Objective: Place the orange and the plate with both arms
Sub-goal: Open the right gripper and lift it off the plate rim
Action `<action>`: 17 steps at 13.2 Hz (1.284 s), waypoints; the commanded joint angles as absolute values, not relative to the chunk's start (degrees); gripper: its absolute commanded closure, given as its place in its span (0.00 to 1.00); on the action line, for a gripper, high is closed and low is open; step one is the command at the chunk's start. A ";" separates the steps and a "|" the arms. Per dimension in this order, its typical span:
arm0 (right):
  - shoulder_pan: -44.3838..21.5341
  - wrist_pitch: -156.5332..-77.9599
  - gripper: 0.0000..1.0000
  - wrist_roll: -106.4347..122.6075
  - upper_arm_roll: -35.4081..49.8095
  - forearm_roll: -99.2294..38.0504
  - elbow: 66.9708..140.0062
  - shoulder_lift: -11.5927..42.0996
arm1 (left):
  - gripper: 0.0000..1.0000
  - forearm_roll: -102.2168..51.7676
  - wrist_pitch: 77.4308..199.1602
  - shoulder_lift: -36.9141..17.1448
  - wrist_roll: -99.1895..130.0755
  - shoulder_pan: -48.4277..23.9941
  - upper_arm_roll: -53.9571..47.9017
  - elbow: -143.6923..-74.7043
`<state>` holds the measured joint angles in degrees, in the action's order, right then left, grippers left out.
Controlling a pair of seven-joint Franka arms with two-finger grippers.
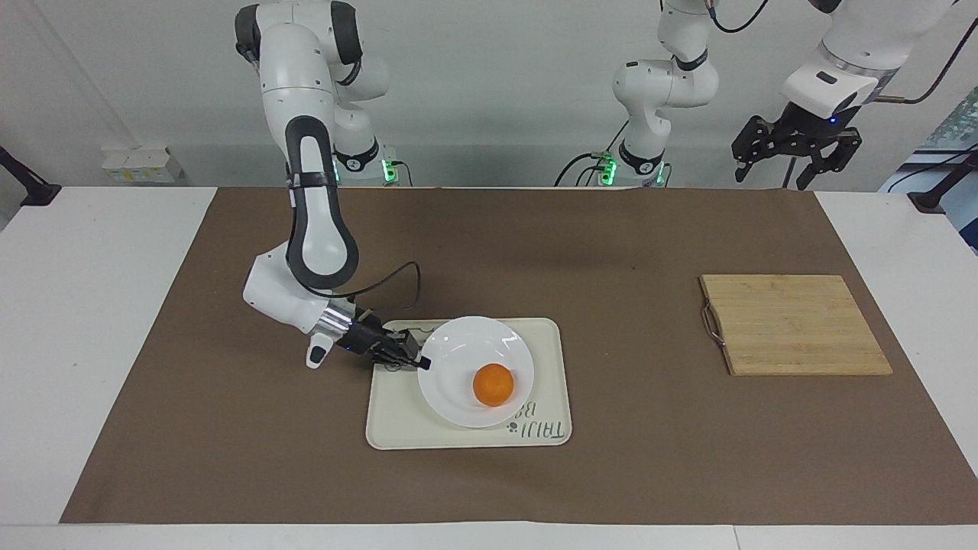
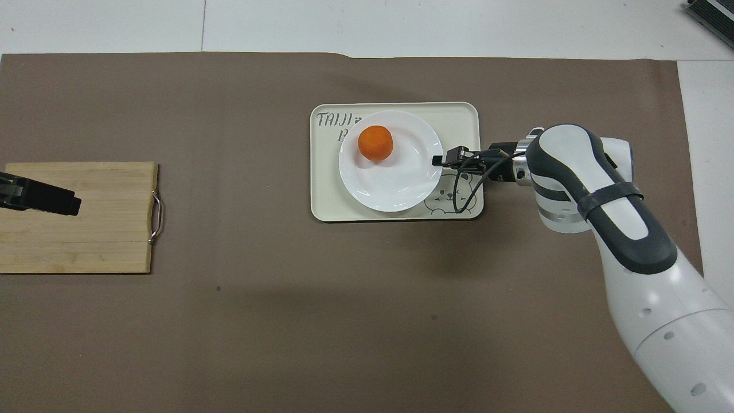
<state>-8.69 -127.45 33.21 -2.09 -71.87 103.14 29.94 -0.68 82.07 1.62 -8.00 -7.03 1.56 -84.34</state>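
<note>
The white plate (image 1: 466, 347) lies low on the cream tray (image 1: 397, 420) with the orange (image 1: 493, 384) resting in it. My right gripper (image 1: 422, 363) is shut on the plate's rim at the side toward the right arm's end of the table. In the overhead view the right gripper (image 2: 438, 160) meets the plate (image 2: 390, 183) at its rim, and the orange (image 2: 375, 142) sits in the plate's part farther from the robots. My left gripper (image 1: 795, 162) waits open and empty, raised high over the table; in the overhead view the left gripper (image 2: 69, 202) covers the wooden board.
A bamboo cutting board (image 1: 795, 325) with a metal handle lies toward the left arm's end, and also shows in the overhead view (image 2: 86, 229). The bear-print tray (image 2: 327, 195) sits mid-table on the brown mat (image 1: 611, 252).
</note>
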 commanded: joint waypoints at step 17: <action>-5.89 -127.62 0.00 25.25 -3.69 -40.04 102.31 20.14 | 0.00 -0.09 81.30 2.20 -7.21 -7.47 1.67 -84.29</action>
<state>-5.86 -127.52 30.18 -3.74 -47.88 102.18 22.79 -0.68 82.07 1.62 -7.99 -7.04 1.56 -84.34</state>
